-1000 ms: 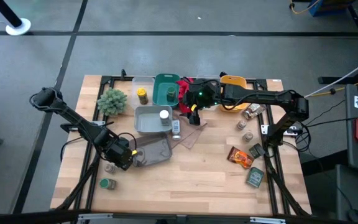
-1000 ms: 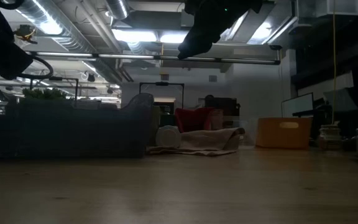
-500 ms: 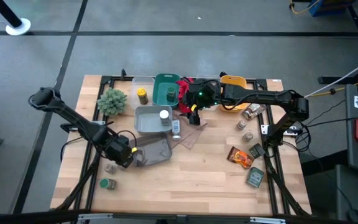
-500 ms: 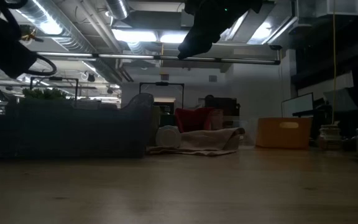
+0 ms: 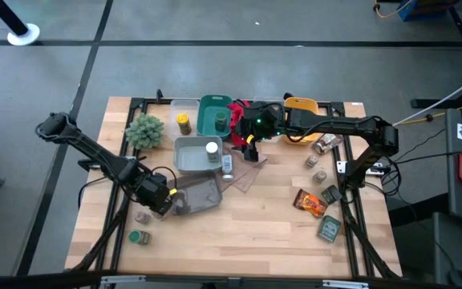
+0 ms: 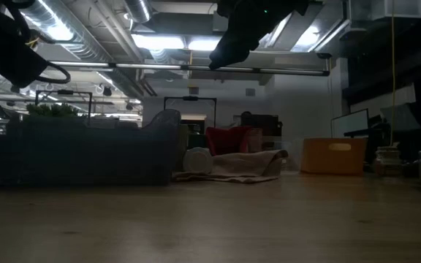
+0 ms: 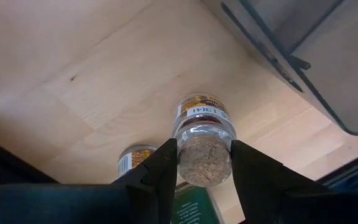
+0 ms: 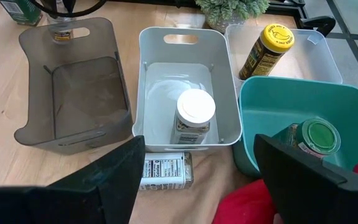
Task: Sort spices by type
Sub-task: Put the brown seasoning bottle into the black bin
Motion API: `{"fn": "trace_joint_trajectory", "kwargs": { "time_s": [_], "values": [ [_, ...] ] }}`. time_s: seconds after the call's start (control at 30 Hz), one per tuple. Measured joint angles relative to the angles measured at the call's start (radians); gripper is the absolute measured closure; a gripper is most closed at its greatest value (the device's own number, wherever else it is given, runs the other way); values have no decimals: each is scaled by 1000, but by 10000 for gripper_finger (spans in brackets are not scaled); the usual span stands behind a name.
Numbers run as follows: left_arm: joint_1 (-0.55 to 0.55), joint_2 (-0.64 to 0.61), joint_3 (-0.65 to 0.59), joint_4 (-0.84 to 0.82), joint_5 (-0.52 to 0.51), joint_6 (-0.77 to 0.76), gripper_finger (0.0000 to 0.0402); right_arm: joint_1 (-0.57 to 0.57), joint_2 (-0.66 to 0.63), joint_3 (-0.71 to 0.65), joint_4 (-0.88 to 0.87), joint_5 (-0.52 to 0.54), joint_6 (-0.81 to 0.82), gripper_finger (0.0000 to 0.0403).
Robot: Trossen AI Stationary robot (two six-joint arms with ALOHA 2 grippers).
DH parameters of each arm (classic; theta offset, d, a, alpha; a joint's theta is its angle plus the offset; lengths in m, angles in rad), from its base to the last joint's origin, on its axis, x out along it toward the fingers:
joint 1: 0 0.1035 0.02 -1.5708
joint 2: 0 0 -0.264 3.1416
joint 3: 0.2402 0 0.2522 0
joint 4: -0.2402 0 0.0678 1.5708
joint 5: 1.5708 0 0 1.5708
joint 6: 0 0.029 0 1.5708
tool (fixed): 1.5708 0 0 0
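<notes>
Near the front-left corner of the surface (image 5: 239, 241), my left tool (image 5: 160, 201) is clenched on a tan-lidded spice jar (image 7: 202, 146), the lid end toward the wrist camera and a finger (image 7: 160, 171) on either side of the glass. It hangs just outside the dark grey bin (image 5: 199, 193), and the jar looks lifted clear of the wood; I judge that bin to be its destination, hence the hold close to the bin's rim.

Two more jars stay on the wood beside this arm: a second tan-lidded jar (image 5: 142, 217) and a green-lidded jar (image 5: 139, 237).

The bins at the back already group by type: a white-lidded jar (image 8: 194, 116) in the light grey bin (image 8: 188, 93), a yellow-lidded jar (image 8: 266, 50) in the clear bin (image 8: 284, 59), a green-lidded one (image 8: 309, 140) in the teal bin (image 8: 291, 118). A labelled jar (image 8: 166, 171) lies on its side on the cloth, just outside the light grey bin.

My right tool (image 5: 249, 147) hovers beside these bins, released and empty, waiting. On the right, loose jars (image 5: 315, 168), an orange-brown packet (image 5: 311, 202) and a dark green packet (image 5: 330, 229) are unsorted.
</notes>
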Motion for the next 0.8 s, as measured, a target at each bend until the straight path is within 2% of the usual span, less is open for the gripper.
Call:
{"fn": "trace_joint_trajectory", "kwargs": {
  "time_s": [0.4, 0.8],
  "values": [
    [0, 20, 1, -1, -1, 16, 273, -1, 0, 0, 0, 0, 0, 102],
    [0, -58, 1, -1, 23, 26, 273, -1, 0, 0, 0, 0, 0, 102]
  ]
}}
